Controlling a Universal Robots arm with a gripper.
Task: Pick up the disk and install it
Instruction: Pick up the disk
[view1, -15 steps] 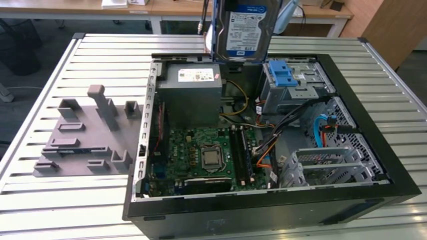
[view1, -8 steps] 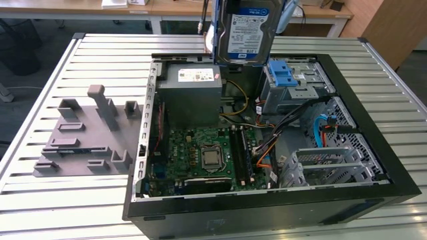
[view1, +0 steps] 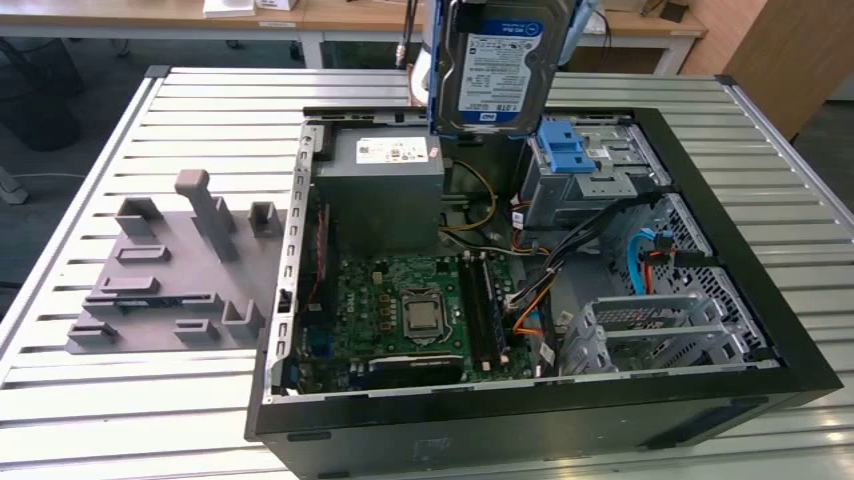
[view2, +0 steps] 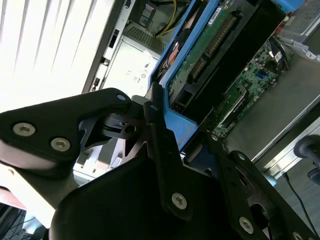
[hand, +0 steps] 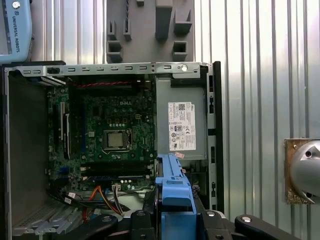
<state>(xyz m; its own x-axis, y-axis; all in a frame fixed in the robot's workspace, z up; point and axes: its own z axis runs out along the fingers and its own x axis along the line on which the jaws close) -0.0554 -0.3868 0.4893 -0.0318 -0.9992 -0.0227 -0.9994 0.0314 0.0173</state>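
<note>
The disk (view1: 501, 65), silver-grey with a blue-and-white label and blue side rails, hangs upright in the air over the far side of the open computer case (view1: 747, 330). It is above the power supply and the drive cage and touches neither. In the second wrist view my gripper (view2: 192, 150) is shut on the disk (view2: 210, 45), whose green circuit board and blue rail face the camera. In the first wrist view the disk (hand: 172, 187) is seen edge-on between my black fingers (hand: 142, 222), above the inside of the case.
Inside the case are a grey power supply with a white sticker (view1: 387, 170), the motherboard (view1: 414, 310), a drive cage with a blue latch piece (view1: 567, 150), and loose cables (view1: 641, 255). A grey moulded fixture (view1: 174, 270) lies on the slatted metal table (view1: 200, 110) at the exterior view's left.
</note>
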